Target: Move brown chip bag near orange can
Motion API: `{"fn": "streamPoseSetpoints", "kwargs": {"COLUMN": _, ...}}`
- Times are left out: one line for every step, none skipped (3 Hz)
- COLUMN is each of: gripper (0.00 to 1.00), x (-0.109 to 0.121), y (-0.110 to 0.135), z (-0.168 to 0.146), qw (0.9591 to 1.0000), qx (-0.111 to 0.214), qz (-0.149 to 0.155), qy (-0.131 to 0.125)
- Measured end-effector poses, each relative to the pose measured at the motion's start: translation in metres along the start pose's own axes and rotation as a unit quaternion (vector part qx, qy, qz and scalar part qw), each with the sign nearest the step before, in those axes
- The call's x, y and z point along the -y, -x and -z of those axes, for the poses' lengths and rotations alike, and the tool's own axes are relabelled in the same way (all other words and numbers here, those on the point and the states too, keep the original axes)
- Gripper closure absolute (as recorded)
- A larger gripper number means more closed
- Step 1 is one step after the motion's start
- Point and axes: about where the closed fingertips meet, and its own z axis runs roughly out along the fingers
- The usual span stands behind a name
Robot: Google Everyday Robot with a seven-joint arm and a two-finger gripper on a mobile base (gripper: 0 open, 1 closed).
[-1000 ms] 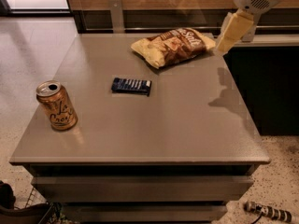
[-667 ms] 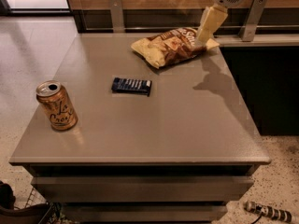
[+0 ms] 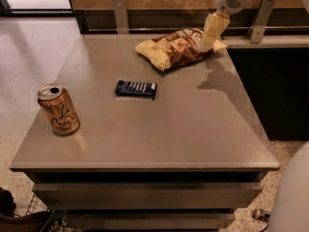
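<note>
A: Judging by where things lie, how much of the job is done?

B: None that shows. The brown chip bag (image 3: 176, 47) lies flat at the upper middle of the frame, by the far edge of the table (image 3: 193, 139). The orange can (image 3: 59, 109) stands upright at the left of the frame, near the table's left edge. The two are well apart.

A: Anything between them?

B: A small dark blue wrapped bar (image 3: 136, 89) lies roughly on the line from bag to can, closer to the bag. A straight drag could knock it, so I would expect the path to go over or around it.

A: And the gripper?

B: The gripper (image 3: 206, 45) hangs at the upper right of the frame, pointing down at the right end of the bag. Its tip overlaps the bag's edge there, but I cannot tell whether it touches the foil or sits just above it. It is open, not clenched.

A: So what is left?

B: Nearly everything, in my view: securing the bag, carrying it toward the lower left, and setting it down beside the can.
</note>
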Motion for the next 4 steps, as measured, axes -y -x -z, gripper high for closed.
{"fn": "streamPoseSetpoints", "kwargs": {"gripper": 0.0, "x": -0.004, "y": -0.008, "z": -0.086, "qw": 0.996, "qx": -0.001, "qz": 0.002, "qy": 0.089}}
{"fn": "streamPoseSetpoints", "kwargs": {"gripper": 0.0, "x": -0.007, "y": -0.006, "z": -0.137, "qw": 0.9919, "qx": 0.003, "qz": 0.007, "qy": 0.127}}
{"fn": "streamPoseSetpoints", "kwargs": {"gripper": 0.0, "x": -0.005, "y": 0.006, "z": -0.165, "qw": 0.9914, "qx": 0.016, "qz": 0.012, "qy": 0.13}}
{"fn": "streamPoseSetpoints", "kwargs": {"gripper": 0.02, "x": -0.007, "y": 0.025, "z": -0.187, "qw": 0.9901, "qx": 0.033, "qz": 0.02, "qy": 0.135}}
